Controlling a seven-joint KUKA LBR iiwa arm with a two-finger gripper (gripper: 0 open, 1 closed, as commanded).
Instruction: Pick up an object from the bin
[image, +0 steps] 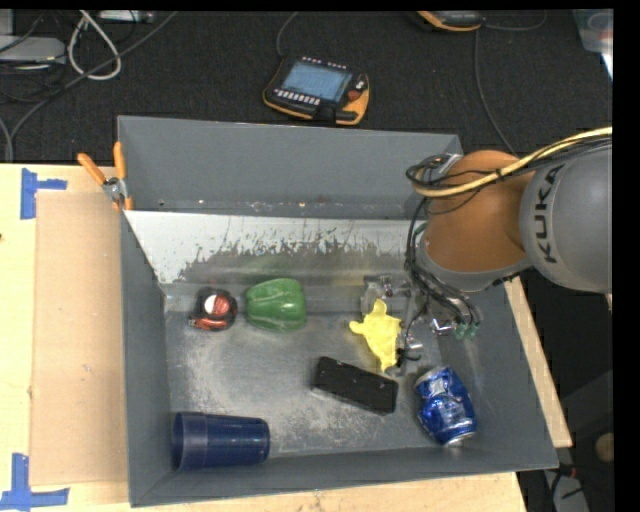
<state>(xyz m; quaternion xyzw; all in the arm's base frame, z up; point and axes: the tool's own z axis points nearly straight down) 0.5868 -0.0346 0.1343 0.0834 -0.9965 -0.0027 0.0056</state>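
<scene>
My gripper (404, 318) reaches down into the right half of the bin, right against a crumpled yellow thing (376, 334) that lies on the bin floor. The yellow thing sits at the gripper's left side, touching it or very nearly. Just in front of it lies a flat black rectangular block (355, 385). A dented blue drink can (444, 404) lies to the lower right of the gripper, near the bin's right wall.
On the left of the floor are a green pepper-shaped toy (275, 304) and a small red and black tape measure (213, 308). A dark blue cup (220, 440) lies on its side in the front left corner. The arm's orange cover and cables hang over the right wall.
</scene>
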